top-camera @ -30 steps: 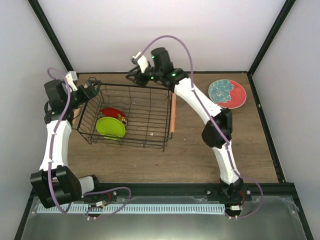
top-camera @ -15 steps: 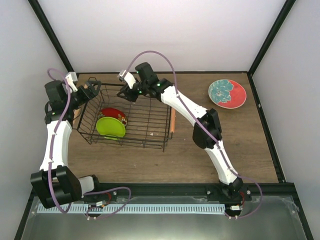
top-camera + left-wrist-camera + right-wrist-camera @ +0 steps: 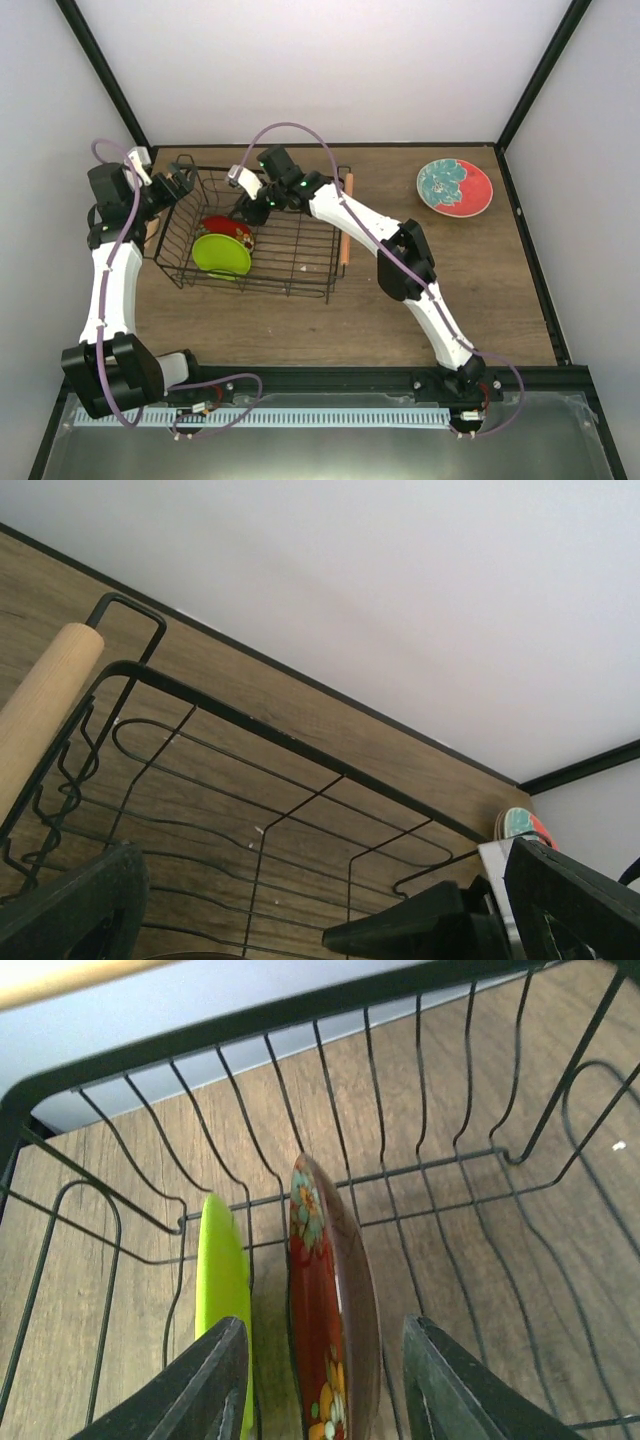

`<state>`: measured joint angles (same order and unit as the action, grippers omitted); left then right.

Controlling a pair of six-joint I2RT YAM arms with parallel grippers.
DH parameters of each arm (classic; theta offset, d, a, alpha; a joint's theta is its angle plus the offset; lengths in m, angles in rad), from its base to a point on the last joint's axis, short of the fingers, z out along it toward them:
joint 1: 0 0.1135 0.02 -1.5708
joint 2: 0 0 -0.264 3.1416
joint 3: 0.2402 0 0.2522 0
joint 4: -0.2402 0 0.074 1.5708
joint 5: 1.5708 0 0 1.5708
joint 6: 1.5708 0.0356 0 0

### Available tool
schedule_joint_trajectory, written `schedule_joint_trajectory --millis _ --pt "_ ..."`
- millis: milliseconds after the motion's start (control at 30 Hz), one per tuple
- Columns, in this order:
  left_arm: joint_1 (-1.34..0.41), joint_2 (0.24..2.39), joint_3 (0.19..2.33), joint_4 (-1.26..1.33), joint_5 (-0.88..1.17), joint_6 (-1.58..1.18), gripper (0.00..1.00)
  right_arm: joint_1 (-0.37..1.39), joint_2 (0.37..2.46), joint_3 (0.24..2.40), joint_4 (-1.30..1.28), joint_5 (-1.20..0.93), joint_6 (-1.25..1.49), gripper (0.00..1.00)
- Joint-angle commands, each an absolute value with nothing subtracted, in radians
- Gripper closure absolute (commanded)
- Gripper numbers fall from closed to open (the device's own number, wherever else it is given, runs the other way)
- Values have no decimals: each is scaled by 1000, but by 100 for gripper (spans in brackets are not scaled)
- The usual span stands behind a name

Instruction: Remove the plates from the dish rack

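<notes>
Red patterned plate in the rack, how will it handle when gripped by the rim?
Probably rigid: the red patterned plate stands on edge. Its glossy face suggests a slippery pinch for the right gripper. It may tip against the lime green plate beside it.

A robotics lab test cell: plain white panels (image 3: pixel 320 70) and black frame posts (image 3: pixel 100 70) box in a wood-grain tabletop (image 3: pixel 420 290) carrying a wire dish rack (image 3: pixel 300 250), with a cabled left arm (image 3: pixel 108 280) and right arm (image 3: pixel 440 320) bolted to a black base rail (image 3: pixel 340 378) at its near edge.

Black wire dish rack (image 3: pixel 290 240), wooden handle (image 3: pixel 45 705), glossy plates (image 3: pixel 330 1310).
</notes>
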<state>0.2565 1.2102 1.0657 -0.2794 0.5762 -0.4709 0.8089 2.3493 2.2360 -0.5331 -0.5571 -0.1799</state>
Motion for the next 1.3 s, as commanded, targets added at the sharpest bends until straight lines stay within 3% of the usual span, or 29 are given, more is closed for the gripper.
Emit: schedule_joint_trajectory --millis 0,733,833,1067,1267 --pt "262 1190 1064 -289 562 -466 0 822 2347 2230 -546 -576 -206 55" --pt "261 1202 1077 -315 532 -455 0 837 2442 2262 -521 -494 -214 52" --pt "260 1206 1077 -310 538 -459 0 837 2447 2267 -520 -490 -211 60" --pt "258 1210 1076 -300 544 -465 0 838 2440 2268 -516 -462 -206 95" --pt "258 1213 1067 -301 546 -468 0 838 2417 2275 -516 -410 -216 99"
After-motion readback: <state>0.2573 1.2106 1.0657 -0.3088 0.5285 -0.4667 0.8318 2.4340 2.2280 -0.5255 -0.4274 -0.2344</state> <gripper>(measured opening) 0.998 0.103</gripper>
